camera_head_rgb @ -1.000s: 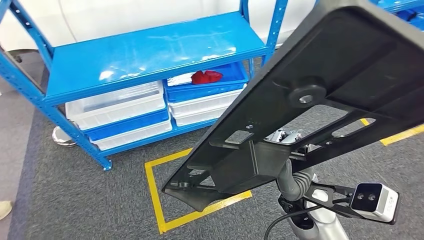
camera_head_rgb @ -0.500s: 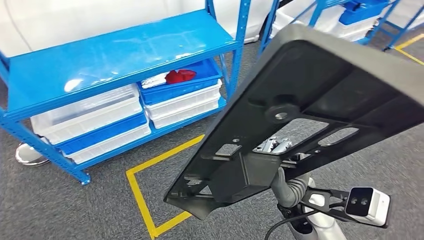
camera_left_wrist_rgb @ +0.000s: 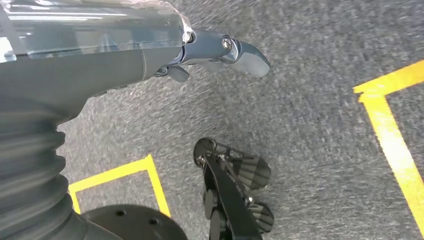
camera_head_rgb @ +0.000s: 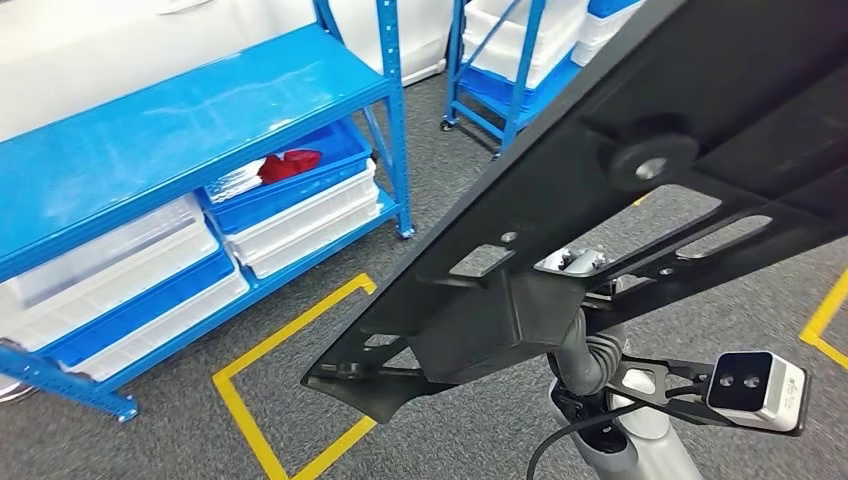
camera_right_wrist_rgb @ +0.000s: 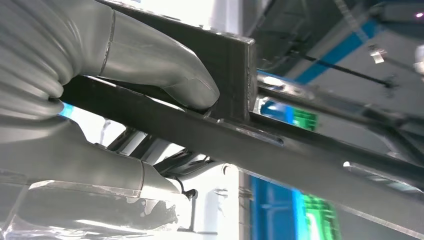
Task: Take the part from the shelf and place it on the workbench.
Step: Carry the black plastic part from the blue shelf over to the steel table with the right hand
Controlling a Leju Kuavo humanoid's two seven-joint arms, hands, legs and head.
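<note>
Since the earlier head pictures the whole scene has slid leftward and down: the camera has turned, not the things. The blue shelf [camera_head_rgb: 190, 110] now sits further to the left, its near post [camera_head_rgb: 392, 120] close to mid-picture, and a second blue rack [camera_head_rgb: 510, 70] with white bins has come into sight at the top. The red item [camera_head_rgb: 290, 163] in the blue bin [camera_head_rgb: 290, 190] on the lower level has shifted left with the shelf.

The part [camera_head_rgb: 640, 190], a large flat black panel with cut-outs and a round boss, is held up in the air, off the shelf, tilted, its low corner toward the yellow floor marking [camera_head_rgb: 260, 350] and its high end running out of the picture at the upper right. Its place against the right hand [camera_head_rgb: 585, 355] is much as before. That hand grips it from beneath; in the right wrist view the thumb [camera_right_wrist_rgb: 165, 65] presses on a black bar of the part [camera_right_wrist_rgb: 280, 145] beside a square rib.

The left hand [camera_left_wrist_rgb: 220, 50] hangs over grey carpet [camera_left_wrist_rgb: 310, 125], fingers loosely extended and holding nothing.

Open carpet lies between the shelf's front edge and the part's low corner, and between the two racks. Another yellow line [camera_head_rgb: 825, 320] lies at the right edge.
</note>
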